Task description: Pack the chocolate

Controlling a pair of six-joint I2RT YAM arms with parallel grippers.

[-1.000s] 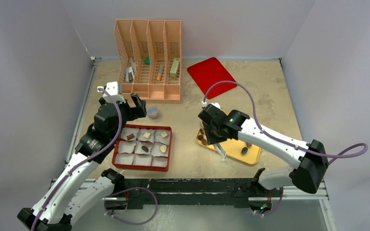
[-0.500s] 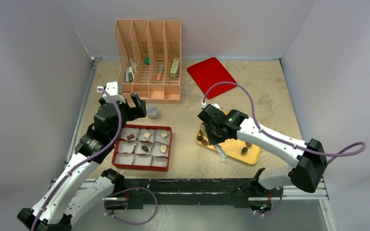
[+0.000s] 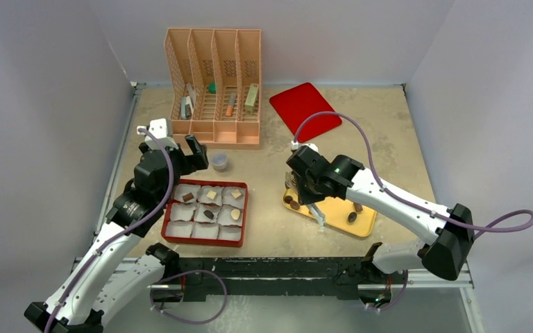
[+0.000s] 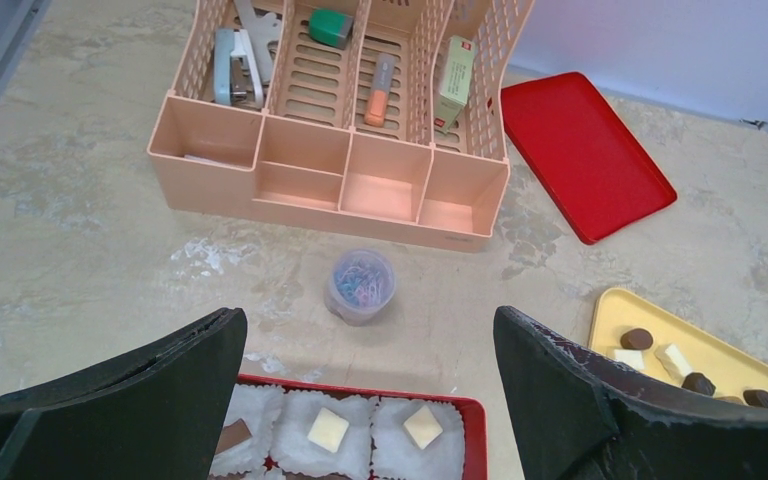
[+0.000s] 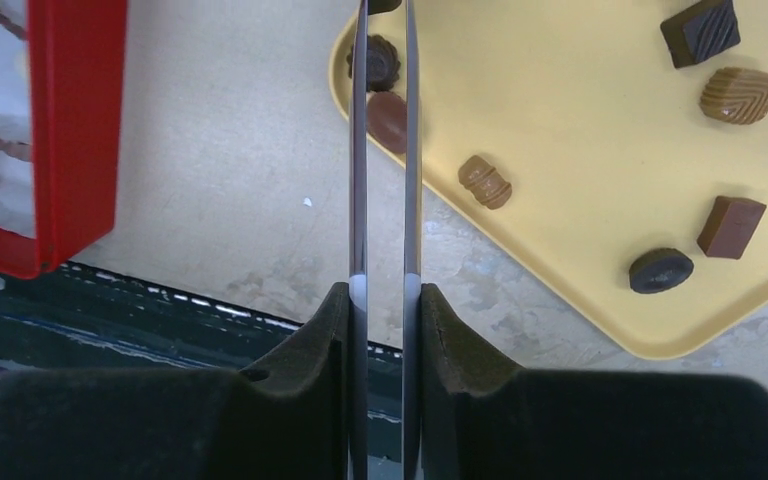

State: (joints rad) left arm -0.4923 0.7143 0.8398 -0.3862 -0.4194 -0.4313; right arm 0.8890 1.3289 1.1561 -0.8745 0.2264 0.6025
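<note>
Right arm rose slightly over tray's left end since a second ago. Chocolates (image 5: 486,181) loose on yellow tray (image 5: 580,100), mostly right of right pincer (image 5: 384,40). Brown oval piece (image 5: 386,118) shows in narrow gap between its thin blades; dark bit at tips, grip cannot be told. Red box (image 5: 70,120) left of blades. Left pincer (image 4: 368,330) spread wide, empty; two pale squares (image 4: 327,430) in box below it.
</note>
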